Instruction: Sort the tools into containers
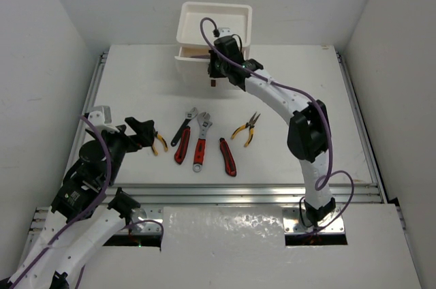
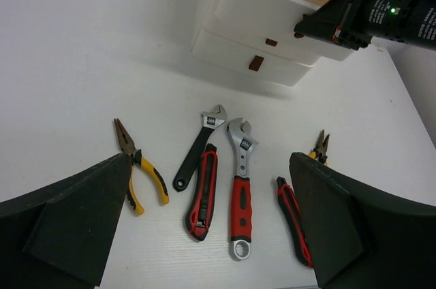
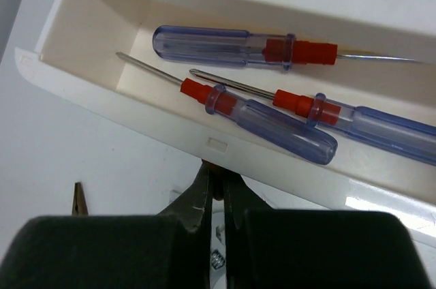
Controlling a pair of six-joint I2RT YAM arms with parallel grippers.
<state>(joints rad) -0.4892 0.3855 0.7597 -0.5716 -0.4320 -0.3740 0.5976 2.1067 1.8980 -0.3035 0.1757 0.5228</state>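
The white drawer unit [image 1: 192,65] stands at the table's far edge, its top tray [image 1: 191,13] bare. My right gripper [image 1: 215,75] is shut on the top drawer's dark handle [image 3: 217,187], and that drawer [image 3: 170,122] is pulled open. Three blue-and-red screwdrivers [image 3: 225,45] lie in it. My left gripper [image 2: 208,166] hangs open and empty above the row of tools: yellow pliers [image 2: 139,170], a black-handled wrench [image 2: 197,149], a red-handled wrench [image 2: 241,187], two red-and-black utility knives [image 2: 203,193] and a second yellow pliers [image 2: 320,147].
The two lower drawers [image 2: 255,64] are closed. White walls stand around the table on three sides. An aluminium rail [image 1: 238,193] runs along the near edge. The right arm [image 1: 286,101] reaches over the table's right half.
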